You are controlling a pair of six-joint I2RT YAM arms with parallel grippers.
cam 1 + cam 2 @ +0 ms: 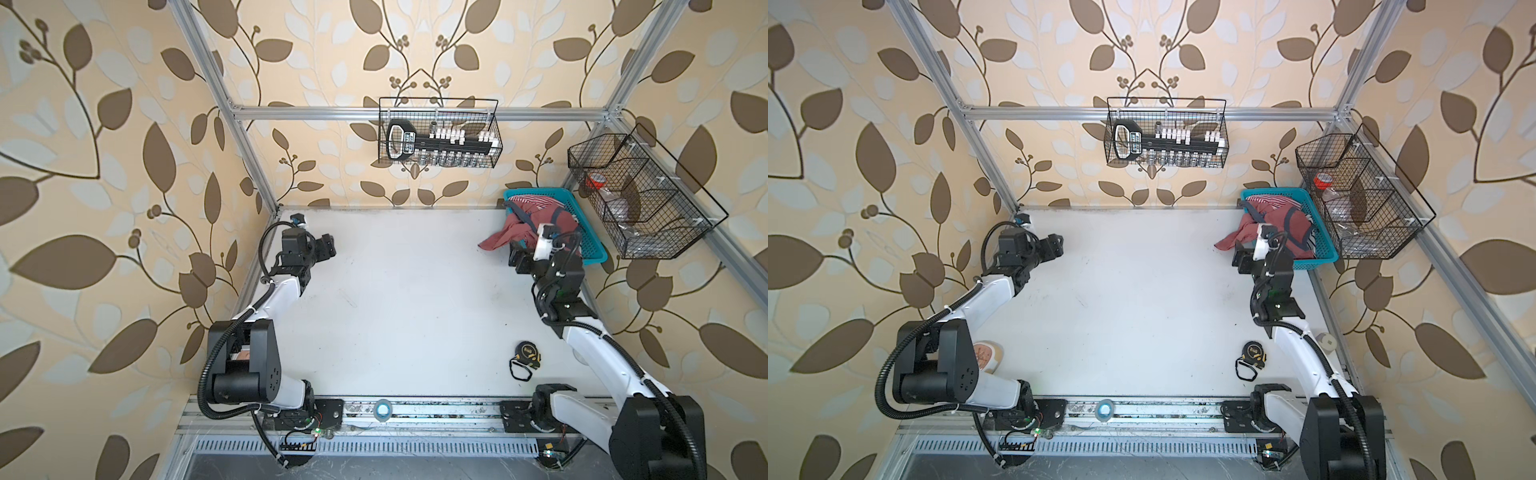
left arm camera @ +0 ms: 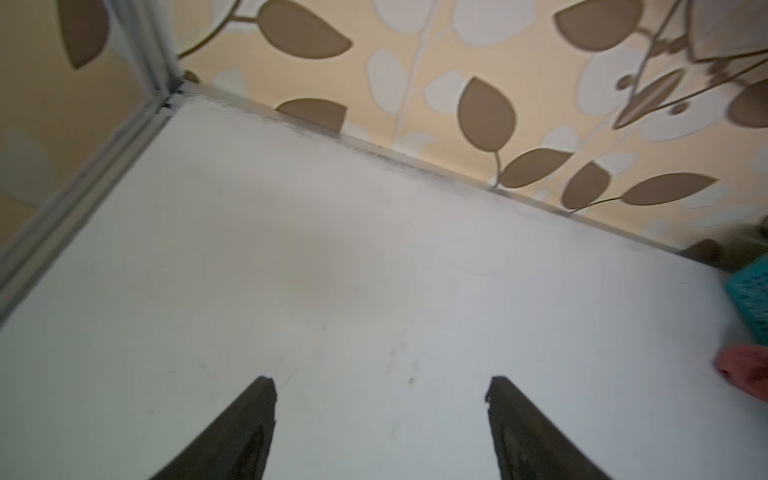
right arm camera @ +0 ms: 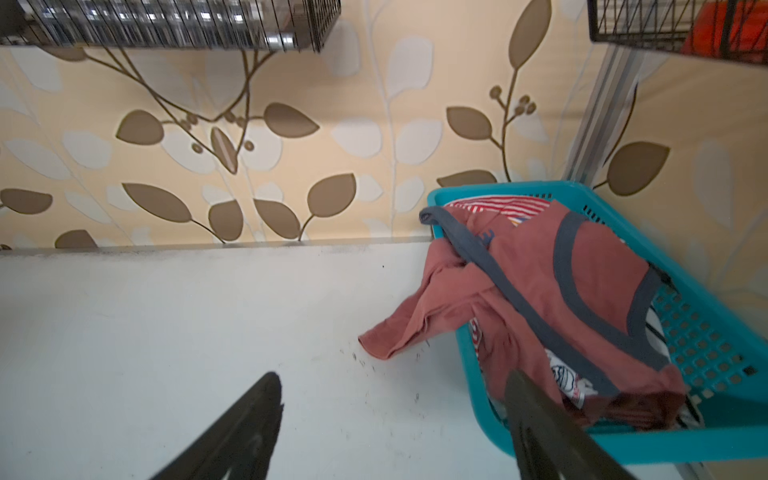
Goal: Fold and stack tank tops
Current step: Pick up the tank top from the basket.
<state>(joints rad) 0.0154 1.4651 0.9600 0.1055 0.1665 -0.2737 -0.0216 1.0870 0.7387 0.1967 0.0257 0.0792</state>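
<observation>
A dusty red tank top (image 1: 500, 239) (image 1: 1235, 237) (image 3: 540, 291) with dark blue-grey trim hangs over the rim of a teal basket (image 1: 595, 251) (image 1: 1323, 251) (image 3: 706, 332) at the table's back right. One corner of it lies on the white table. Under it, at the basket's back, a red-and-white striped tank top (image 1: 536, 203) (image 1: 1273, 202) (image 3: 498, 206) shows. My right gripper (image 1: 516, 257) (image 1: 1244, 259) (image 3: 391, 376) is open just in front of the basket, holding nothing, one finger over the basket's rim. My left gripper (image 1: 326, 247) (image 1: 1054, 247) (image 2: 381, 380) is open over bare table at the back left.
A black-and-yellow tape measure (image 1: 527, 355) (image 1: 1252, 353) lies on the table near the right arm's base. A roll of tape (image 1: 382, 409) sits on the front rail. Wire baskets hang on the back wall (image 1: 438, 133) and the right frame (image 1: 640, 195).
</observation>
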